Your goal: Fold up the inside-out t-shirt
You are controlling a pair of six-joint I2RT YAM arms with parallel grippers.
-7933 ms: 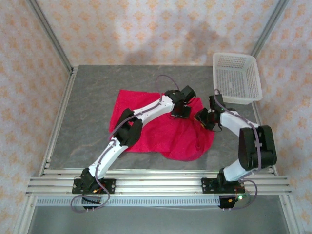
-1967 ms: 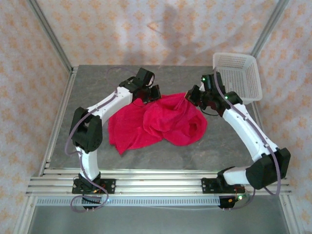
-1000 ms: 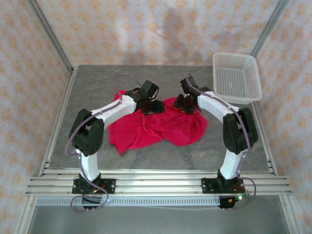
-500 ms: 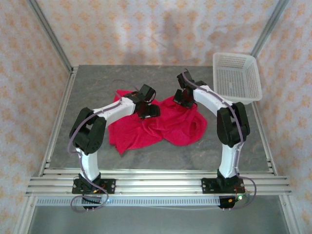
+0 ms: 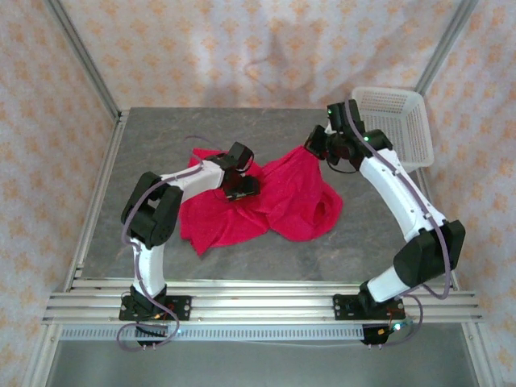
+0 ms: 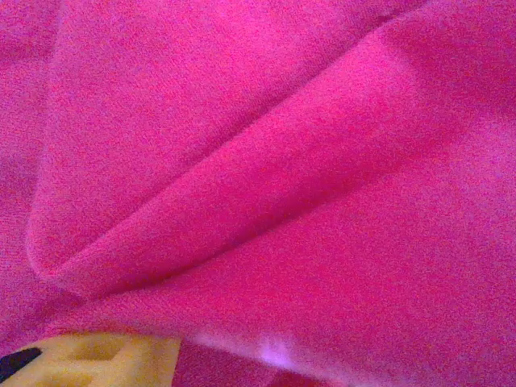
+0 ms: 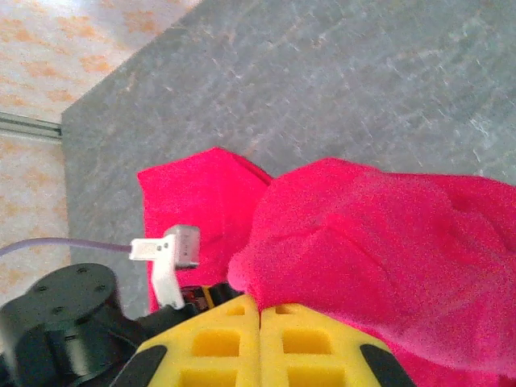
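Observation:
The inside-out t-shirt (image 5: 278, 205) lies bunched and creased, bright red, in the middle of the grey table. My right gripper (image 5: 317, 147) hovers over its far right edge, and in the right wrist view its yellow fingers (image 7: 226, 343) meet on a fold of the shirt (image 7: 379, 242), lifting it. My left gripper (image 5: 241, 185) presses down on the shirt's middle. The left wrist view is close against red cloth (image 6: 266, 177), with one yellow finger (image 6: 97, 359) at the bottom left; cloth hides the gap between the jaws.
A white mesh basket (image 5: 393, 122) stands at the far right corner, close to the right arm. Bare grey table (image 5: 153, 145) lies left of and behind the shirt. Aluminium rails (image 5: 258, 305) run along the near edge.
The right gripper has shut on the shirt's far edge and swung up and toward the far side, drawing the cloth with it. The left gripper has moved to the left.

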